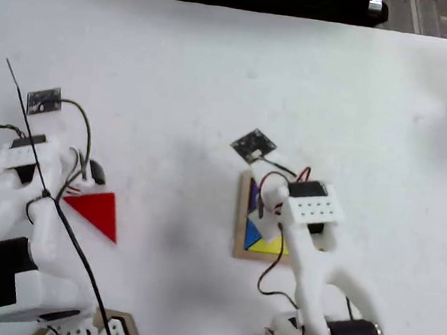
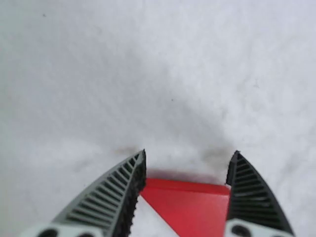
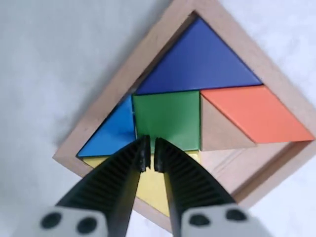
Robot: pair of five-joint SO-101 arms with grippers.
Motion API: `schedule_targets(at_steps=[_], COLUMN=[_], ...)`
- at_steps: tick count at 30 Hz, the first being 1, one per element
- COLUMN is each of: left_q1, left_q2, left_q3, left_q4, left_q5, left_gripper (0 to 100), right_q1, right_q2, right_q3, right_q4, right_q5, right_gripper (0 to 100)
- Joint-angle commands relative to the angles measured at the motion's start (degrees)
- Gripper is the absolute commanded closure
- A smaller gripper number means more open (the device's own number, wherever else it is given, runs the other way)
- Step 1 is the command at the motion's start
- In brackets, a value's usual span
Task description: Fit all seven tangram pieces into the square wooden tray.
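The left gripper (image 2: 189,155) is held wide apart at bottom centre, straddling the red triangle (image 2: 190,210), probably for a grasp. Most of that piece is cut off.

The right gripper (image 3: 151,154) is almost together on nothing. Its tips are set at the green square (image 3: 168,118) in the square wooden tray (image 3: 126,86), seemingly to press pieces flat, and the yellow piece (image 3: 153,190) is partly hidden.

From above, the tray at centre right is largely covered by an arm (image 1: 313,225), and the triangle lies well apart at lower left.

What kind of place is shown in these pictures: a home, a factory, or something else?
Probably a robotics lab or hobby workbench: a plain white table carries the left arm and right arm with exposed wires, and a wooden tray of tangram pieces.
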State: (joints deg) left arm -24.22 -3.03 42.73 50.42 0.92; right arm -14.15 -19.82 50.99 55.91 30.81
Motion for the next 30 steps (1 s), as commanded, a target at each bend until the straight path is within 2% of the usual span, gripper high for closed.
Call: schedule_targets(at_steps=[1, 5, 9, 12, 21, 30], left_q1=[0.1, 0.1, 0.1, 0.1, 0.1, -0.5], left_q2=[-0.5, -0.5, -0.5, -0.5, -0.5, -0.5], left_q3=[-2.2, -2.2, -2.2, -2.2, -2.1, -2.1], left_q4=[-0.8, -0.8, -0.8, -0.7, -0.4, -0.4], left_q5=[0.4, 0.4, 0.4, 0.4, 0.4, -2.8], left_gripper=[73, 73, 73, 73, 73, 73], right_q1=[0.5, 0.8, 5.3, 9.1, 12.8, 16.1], right_q2=[-6.5, -16.7, -26.1, -27.7, -11.5, 1.2], right_q3=[1.6, 4.8, 8.3, 9.1, 6.6, 0.5], right_q4=[0.7, 1.0, 0.7, 0.6, -9.5, -10.0], right_q5=[1.2, 1.0, -6.2, -8.3, -9.2, -8.9], right_gripper=[98.1, 98.1, 98.1, 98.1, 98.1, 98.1])
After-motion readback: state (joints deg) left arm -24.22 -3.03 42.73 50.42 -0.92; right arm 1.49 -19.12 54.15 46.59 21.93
